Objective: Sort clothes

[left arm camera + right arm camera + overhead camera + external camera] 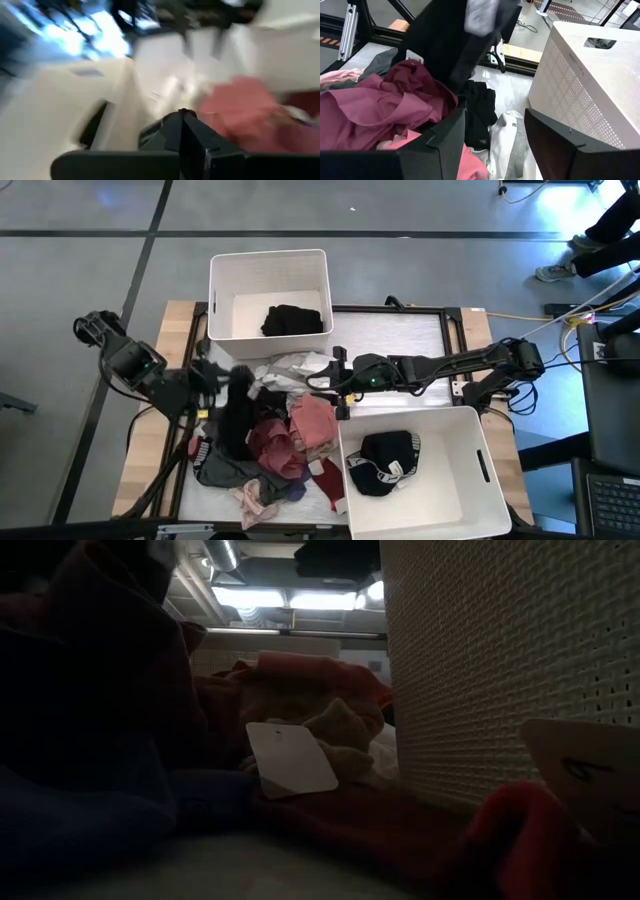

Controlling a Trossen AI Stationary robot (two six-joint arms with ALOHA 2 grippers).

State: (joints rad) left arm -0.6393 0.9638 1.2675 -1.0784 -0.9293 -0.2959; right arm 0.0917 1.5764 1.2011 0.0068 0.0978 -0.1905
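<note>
The left gripper [232, 380] is clamped fully closed on a long black fabric garment [237, 418], which hangs from it over the left part of the mixed heap of small soft clothes [280, 445] at the middle of the table [420, 330]. The right gripper [338, 385] hangs over the heap's right side with its fingers [440, 145] standing well apart and nothing between them. Two white rectangular plastic bins flank the heap: the far bin [270, 265] at the table's far edge holds one black garment, and the near bin [470, 480] at the near right corner holds a black item with a white-patterned band. Judged from this, the step in hand is the lift of a dark piece clear of the heap; the next move calls for carrying it over a bin rim high enough that its trailing end does not drag neighbours along, then letting go. The high view alone shows both bins and their contents. The right wrist view shows the maroon and pink garments [375, 105] lying under the hanging black cloth, and a perforated bin wall [580, 80]. The low view gives only maroon, blue, tan and red cloth, two white tags, bin mesh and ceiling lights; neither gripper shows there.
</note>
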